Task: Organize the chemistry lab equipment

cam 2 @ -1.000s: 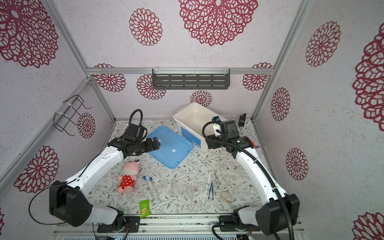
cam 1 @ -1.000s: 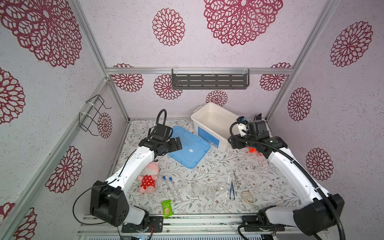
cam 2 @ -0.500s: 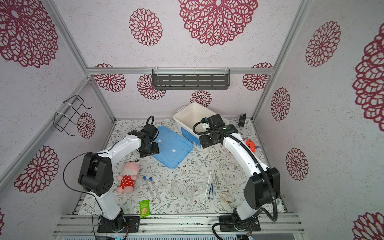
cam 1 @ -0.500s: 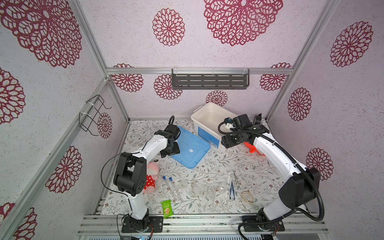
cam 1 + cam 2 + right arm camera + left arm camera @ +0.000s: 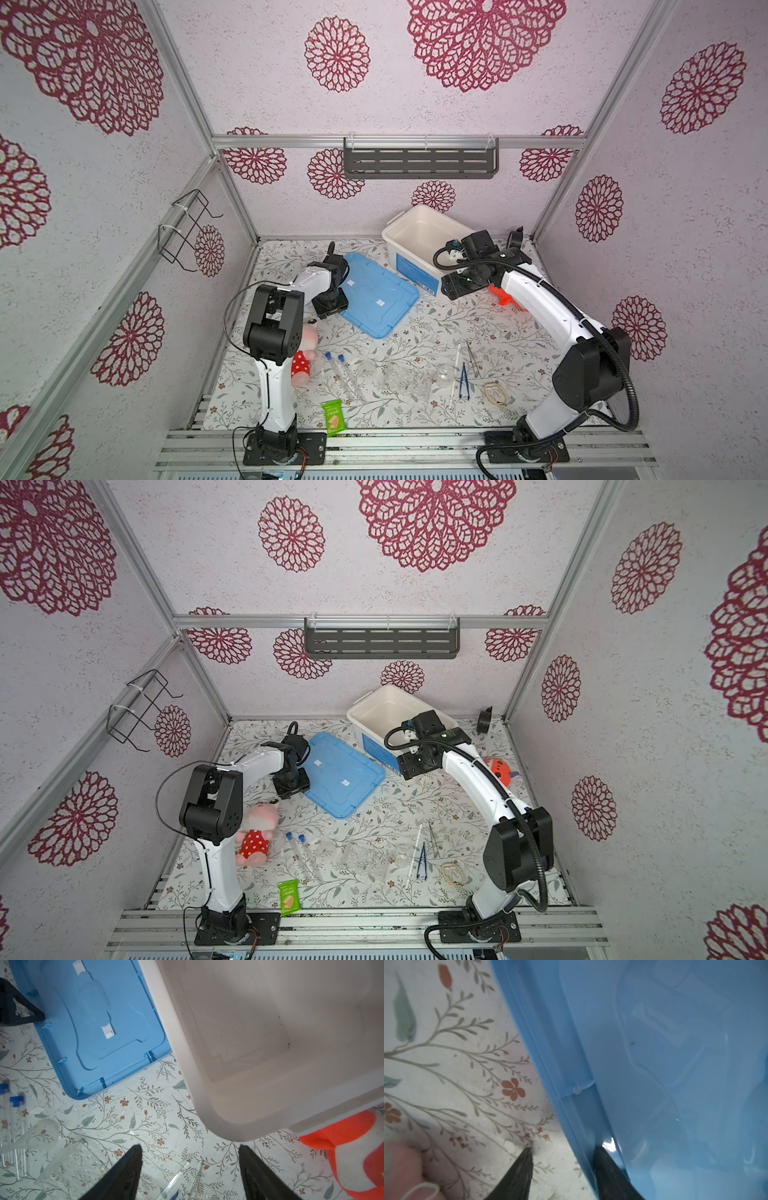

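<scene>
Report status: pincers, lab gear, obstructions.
Left pincer open astride blue lid rim. Right pincer open, empty, by white bin. Tubes, glassware, tweezers all on table. Nothing blocks bin.

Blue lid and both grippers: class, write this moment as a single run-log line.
left gripper: open, straddling blue lid rim | right gripper: open, over table beside white bin | blue-capped tubes: on table

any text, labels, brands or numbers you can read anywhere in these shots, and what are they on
Nothing here can be read for sure.
green snack packet: print on the front, too small to read.
blue label on the side of the white bin: pale print, too small to read.
white tabs on the blue lid: no print visible.
</scene>
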You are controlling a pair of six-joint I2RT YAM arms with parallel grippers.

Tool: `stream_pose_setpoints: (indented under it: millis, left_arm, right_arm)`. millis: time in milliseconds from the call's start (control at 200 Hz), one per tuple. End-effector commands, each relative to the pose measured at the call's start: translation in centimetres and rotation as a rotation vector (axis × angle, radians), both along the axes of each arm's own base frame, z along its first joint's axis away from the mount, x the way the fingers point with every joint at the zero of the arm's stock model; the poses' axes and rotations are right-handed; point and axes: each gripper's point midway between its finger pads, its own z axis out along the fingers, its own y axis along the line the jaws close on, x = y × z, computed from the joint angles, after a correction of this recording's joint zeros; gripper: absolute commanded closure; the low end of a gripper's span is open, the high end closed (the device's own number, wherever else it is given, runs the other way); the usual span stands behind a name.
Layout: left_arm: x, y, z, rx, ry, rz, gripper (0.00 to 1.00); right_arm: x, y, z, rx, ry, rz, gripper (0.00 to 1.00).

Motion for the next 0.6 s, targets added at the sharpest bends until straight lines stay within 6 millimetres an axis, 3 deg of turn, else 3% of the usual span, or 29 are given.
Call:
stream_pose_setpoints:
  millis: [0, 115, 300, 440, 595]
  left_arm:
    - [1.5, -0.1, -0.3, 0.0, -0.04, 0.026, 0.52]
    - [1.9, 0.3, -0.4, 0.005, -0.04, 0.032, 0.65]
    - [2.4, 2.6, -1.3, 0.006, -0.002, 0.045, 0.89]
    - [2.7, 4.2, -1.6, 0.013, 0.029, 0.041, 0.9]
    - [3.9, 5.7, 0.0, 0.084, -0.011, 0.019, 0.89]
  right_arm:
    - [0.5, 0.4, 1.3, 0.011, -0.033, -0.01, 0.23]
    - [0.4, 0.5, 1.4, 0.008, -0.034, -0.008, 0.23]
    - [0.2, 0.5, 1.3, 0.005, -0.027, -0.004, 0.24]
    - [0.1, 1.2, 1.1, 0.019, 0.0, 0.014, 0.27]
    - [0.2, 2.7, 0.9, 0.035, 0.024, 0.045, 0.27]
